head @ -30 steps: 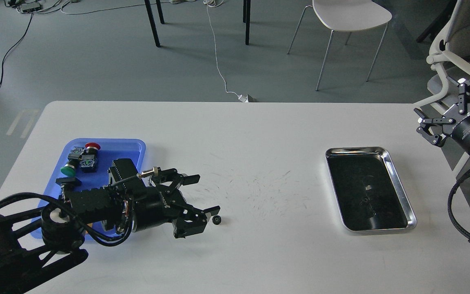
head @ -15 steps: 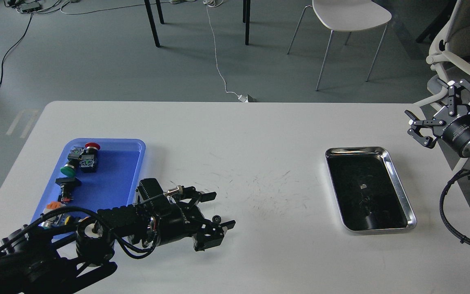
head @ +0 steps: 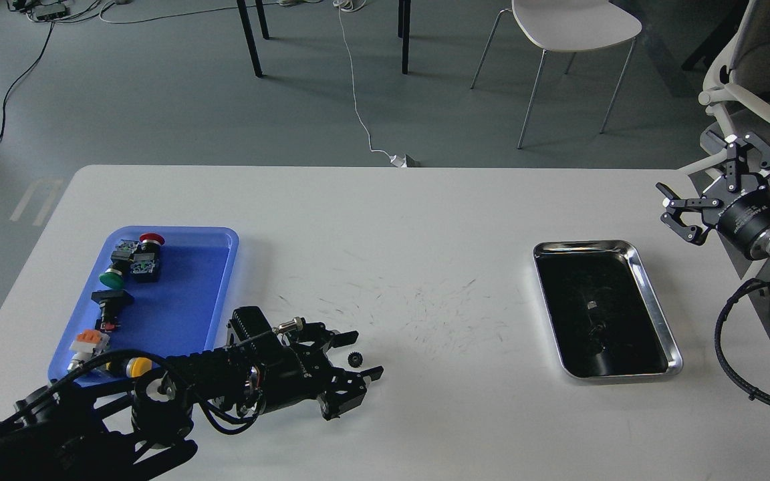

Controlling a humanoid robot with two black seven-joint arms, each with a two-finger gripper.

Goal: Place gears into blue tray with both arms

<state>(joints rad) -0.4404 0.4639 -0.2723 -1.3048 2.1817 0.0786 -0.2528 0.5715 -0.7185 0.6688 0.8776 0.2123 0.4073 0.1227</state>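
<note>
A tiny black gear lies on the white table between the two spread fingers of my left gripper. That gripper is open and low over the table, its upper finger behind the gear and its lower finger in front. The blue tray sits at the left, behind my left arm, and holds several push-button switches. My right gripper hangs open in the air above the table's right end, far from the gear.
A shiny steel tray with a dark inside stands at the right of the table. Scuff marks cover the table's middle. Chairs and table legs stand on the floor behind.
My left arm moved down toward the table, bringing its open fingers around the gear. My right gripper drifted left.
</note>
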